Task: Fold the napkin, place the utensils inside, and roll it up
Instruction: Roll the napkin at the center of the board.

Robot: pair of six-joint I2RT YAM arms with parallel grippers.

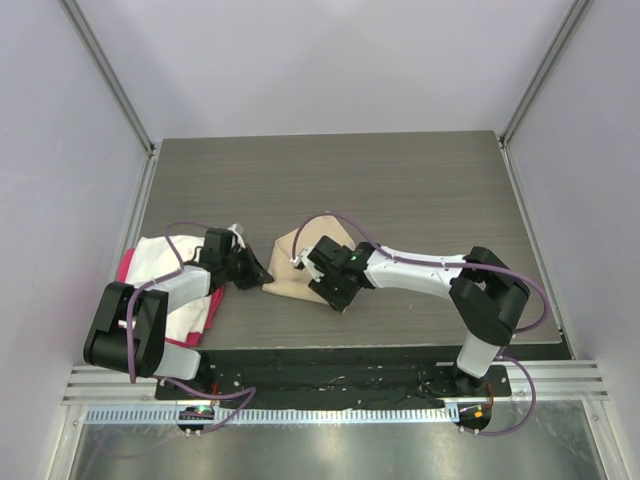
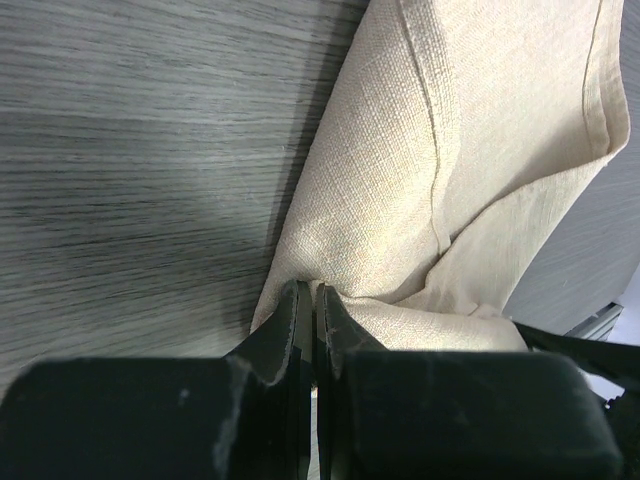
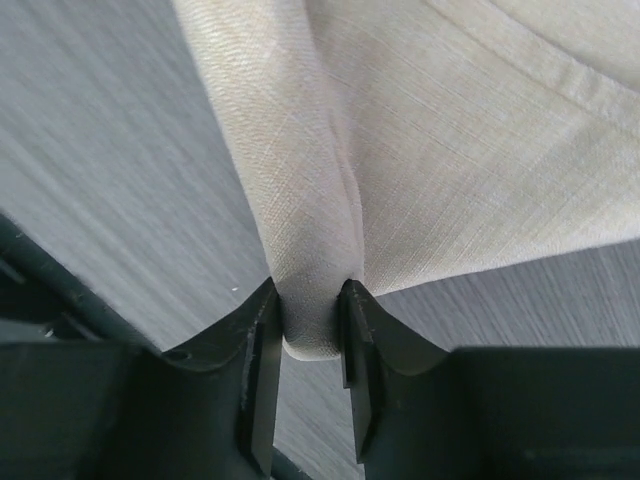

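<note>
At the near edge of the table [image 1: 400, 180] the two arms are bolted side by side, and both bend inward toward the same cloth. On the near left, just beside the left arm [image 1: 140, 320], a white cloth [image 1: 165, 262] lies over a pink-red cloth [image 1: 126, 266] whose edge shows along its left side. A little farther in, the left gripper [image 2: 308, 290] sits low on the wood at the left end of the napkin [image 1: 283, 268]. Its dark fingers [image 2: 288, 335] are pressed almost together, with only a thin bit of the cloth's edge pinched at their tips. The right gripper [image 3: 312, 298] comes in from the other side, its jaws narrowed on a rounded, gathered ridge of the napkin that fills the gap between its fingers [image 3: 258, 345]. The napkin itself is plain beige with no pattern. Up close its weave is coarse and linen-like, and a stitched hem runs along the borders. It is not spread flat: it lies bunched into a small mound between the two claws at the centre-left of the table, with several layers overlapping and one pointed corner lying flat on the wood. Beyond it, grey wood-grain tabletop runs back to the pale walls.
</note>
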